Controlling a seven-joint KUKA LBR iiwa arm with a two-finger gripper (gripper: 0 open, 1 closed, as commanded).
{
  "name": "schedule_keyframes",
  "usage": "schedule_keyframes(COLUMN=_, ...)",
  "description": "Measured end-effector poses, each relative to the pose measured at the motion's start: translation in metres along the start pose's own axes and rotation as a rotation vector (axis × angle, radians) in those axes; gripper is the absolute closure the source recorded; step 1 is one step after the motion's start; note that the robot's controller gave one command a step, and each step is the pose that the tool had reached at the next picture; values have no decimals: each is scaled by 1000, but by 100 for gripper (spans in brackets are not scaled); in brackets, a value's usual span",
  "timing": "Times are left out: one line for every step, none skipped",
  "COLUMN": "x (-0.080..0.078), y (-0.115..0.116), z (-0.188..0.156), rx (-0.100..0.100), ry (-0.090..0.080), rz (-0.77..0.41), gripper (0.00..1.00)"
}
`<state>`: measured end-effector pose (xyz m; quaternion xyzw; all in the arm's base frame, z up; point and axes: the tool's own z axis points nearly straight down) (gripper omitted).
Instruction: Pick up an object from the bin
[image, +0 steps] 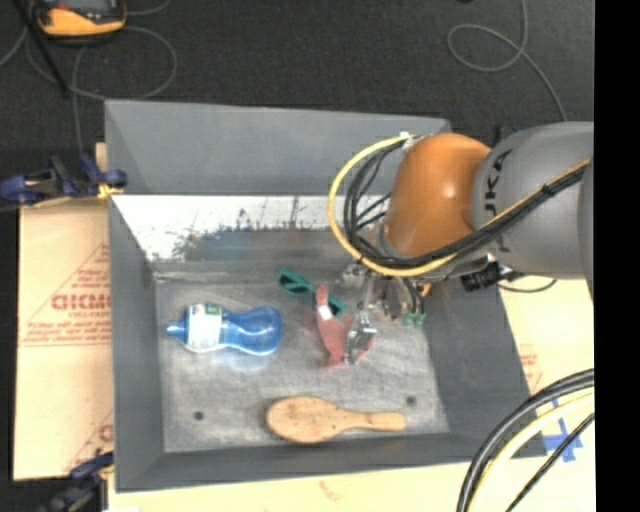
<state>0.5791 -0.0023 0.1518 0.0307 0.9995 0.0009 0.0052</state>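
Where the grey arm with its rounded orange cover (440, 195) comes in from the right, the gripper (359, 338) hangs low over the floor of the grey metal bin (135, 330), a little right of the bin's middle. Just beside it on the left lies a reddish-pink oblong piece (327, 335) with a pale patch near its upper end. It rests on the bin floor, running roughly from back to front and tilted slightly. Whether the two touch cannot be made out. Whether the claw is released or clenched cannot be told either, nor whether anything sits within it (the wrist and its looped yellow and black cables (345, 215) cover much of it from above).

Just behind the reddish-pink oblong piece, toward the back wall, lies a small teal-green plastic strip (295, 283), thin and bent, with its right end close to the oblong piece's top.

Further left, well apart from the gripper, a translucent blue plastic bottle with a white label band (250, 332) lies on its side, its cap end pointing left.

Near the front wall a light wooden hairbrush with an oval head (335, 420) lies flat, head to the left and handle to the right, apart from the other things.
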Motion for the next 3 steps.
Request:
schedule_keyframes(x=-25, y=16, z=78, rx=2, ry=8, rz=-227, gripper=100)
schedule_keyframes(x=-25, y=16, z=78, rx=2, ry=8, rz=-227, gripper=100)
schedule_keyframes(x=-21, y=24, z=-64, rx=-1, ry=3, rz=-189, gripper=100)
